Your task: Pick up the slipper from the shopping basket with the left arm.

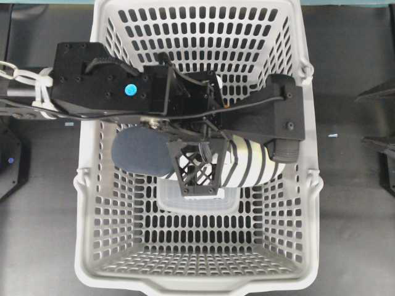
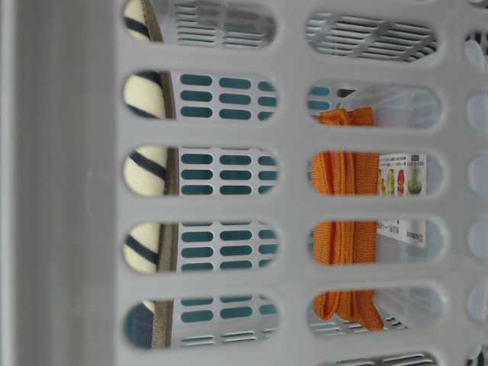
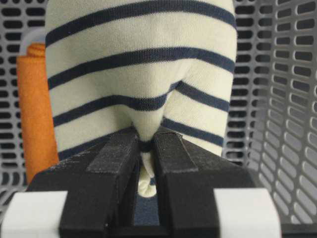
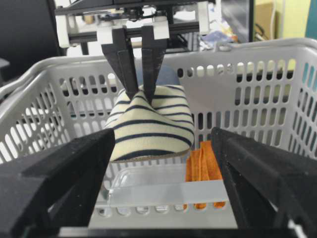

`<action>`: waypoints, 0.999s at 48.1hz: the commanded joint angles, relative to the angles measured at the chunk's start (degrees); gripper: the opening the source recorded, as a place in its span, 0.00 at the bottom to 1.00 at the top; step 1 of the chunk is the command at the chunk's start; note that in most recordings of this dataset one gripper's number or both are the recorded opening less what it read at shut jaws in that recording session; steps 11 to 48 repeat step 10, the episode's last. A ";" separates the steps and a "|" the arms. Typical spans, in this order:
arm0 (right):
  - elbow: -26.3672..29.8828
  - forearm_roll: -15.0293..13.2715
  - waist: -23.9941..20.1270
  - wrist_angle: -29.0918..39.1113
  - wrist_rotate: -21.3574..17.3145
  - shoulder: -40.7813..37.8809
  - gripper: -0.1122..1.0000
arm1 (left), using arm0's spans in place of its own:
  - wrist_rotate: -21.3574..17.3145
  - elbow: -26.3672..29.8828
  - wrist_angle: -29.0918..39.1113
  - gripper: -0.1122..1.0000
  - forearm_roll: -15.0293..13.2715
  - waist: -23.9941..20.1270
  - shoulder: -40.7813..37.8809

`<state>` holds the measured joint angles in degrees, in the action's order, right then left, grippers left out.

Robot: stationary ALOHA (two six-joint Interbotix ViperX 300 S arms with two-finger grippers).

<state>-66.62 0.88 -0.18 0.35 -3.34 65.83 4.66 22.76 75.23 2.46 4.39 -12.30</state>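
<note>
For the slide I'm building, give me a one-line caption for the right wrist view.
Left gripper pinches the striped slipper by its toe fabric, hanging it inside the grey shopping basket above an orange cloth.

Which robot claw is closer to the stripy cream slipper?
The left gripper: its fingers pinch the cream, navy-striped fabric slipper, holding it above the light grey plastic basket. The right gripper is open, a little way off, touching nothing.
</note>
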 commanded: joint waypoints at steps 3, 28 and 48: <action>0.26 0.26 0.09 -0.26 -0.09 -0.35 0.78 | 0.00 1.23 -0.18 0.16 0.18 0.09 0.62; 0.26 0.26 0.09 -0.26 -0.09 -0.26 0.78 | 0.09 1.23 -0.18 0.16 0.18 0.09 0.62; 0.26 0.26 0.09 -0.26 -0.09 -0.26 0.78 | 0.09 1.23 -0.18 0.16 0.18 0.09 0.62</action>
